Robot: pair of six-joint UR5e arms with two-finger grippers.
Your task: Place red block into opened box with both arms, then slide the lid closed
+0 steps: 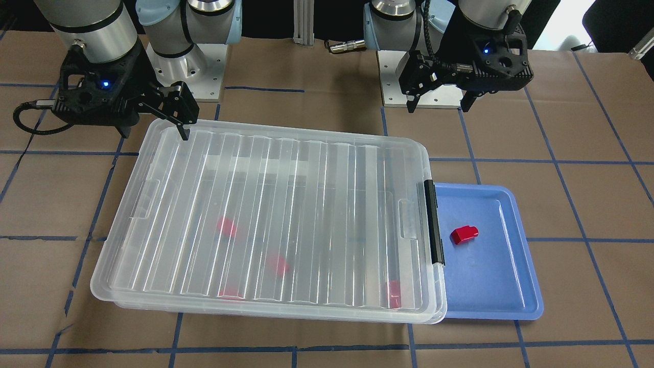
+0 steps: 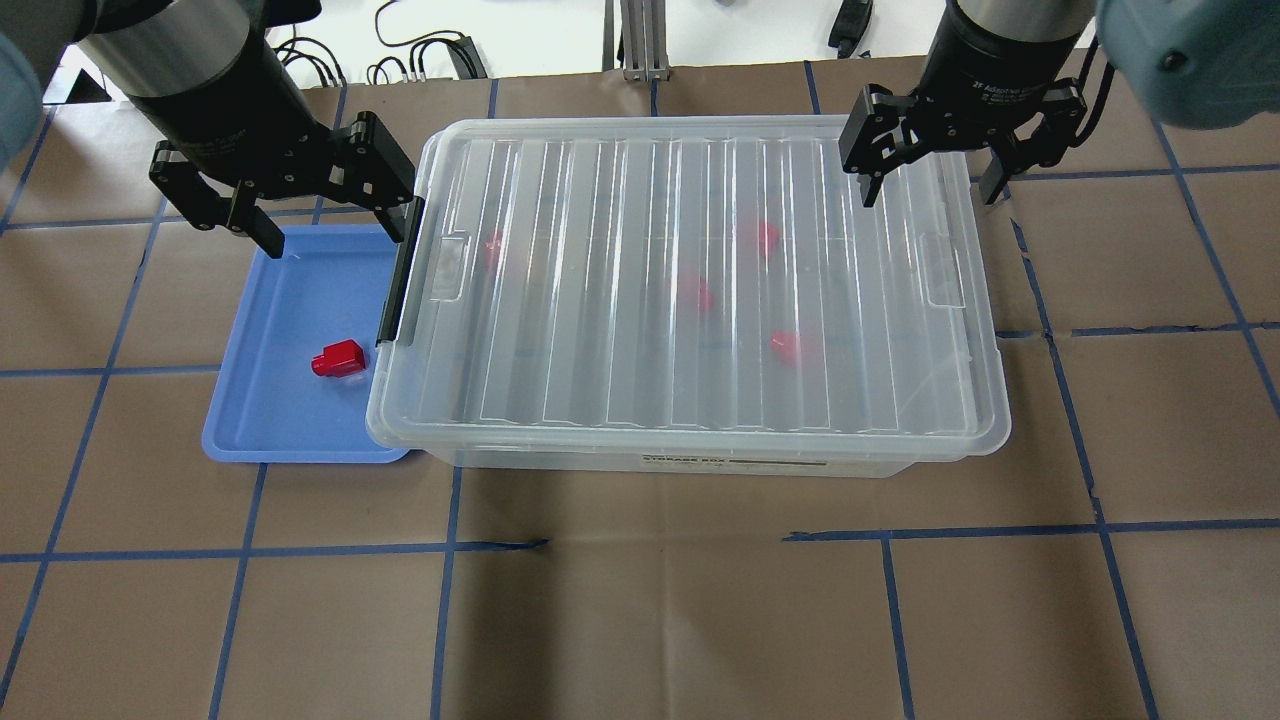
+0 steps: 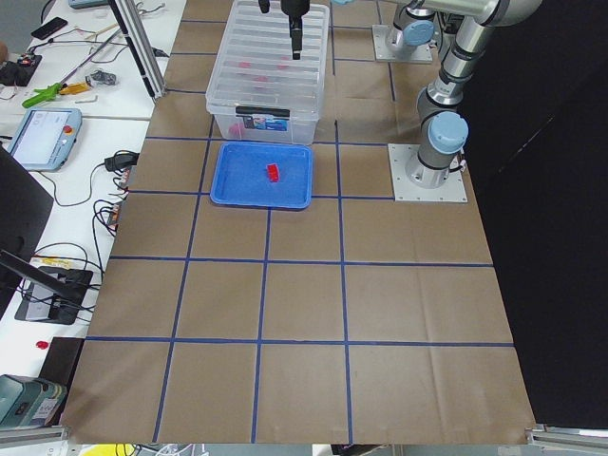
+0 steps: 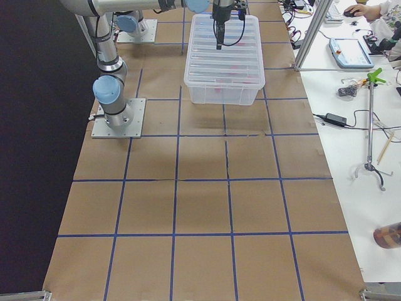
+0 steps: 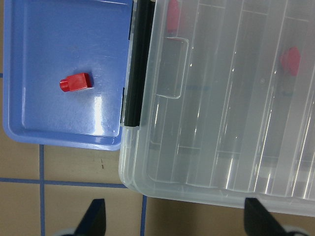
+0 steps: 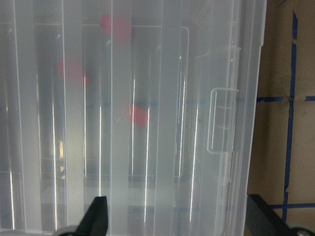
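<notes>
A red block [image 1: 464, 234] [image 2: 338, 358] [image 5: 75, 82] lies alone on the blue tray [image 2: 270, 420]. The clear box [image 2: 700, 462] sits beside the tray, its black latch bar [image 1: 433, 222] facing it. The ribbed clear lid [image 1: 276, 204] [image 2: 700, 200] lies flat over the box and covers it. Several more red blocks [image 2: 697, 293] show blurred through the lid. My left gripper [image 2: 335, 215] [image 1: 439, 102] hangs open and empty above the tray's far edge, by the latch end. Over the box's opposite far corner, my right gripper [image 2: 930, 185] [image 1: 153, 128] is also open and empty.
Brown paper with blue tape lines covers the table [image 2: 640, 620]. The arm bases [image 1: 184, 76] stand behind the box. Side benches with cables and tablets [image 3: 38, 133] run along the table's long edge.
</notes>
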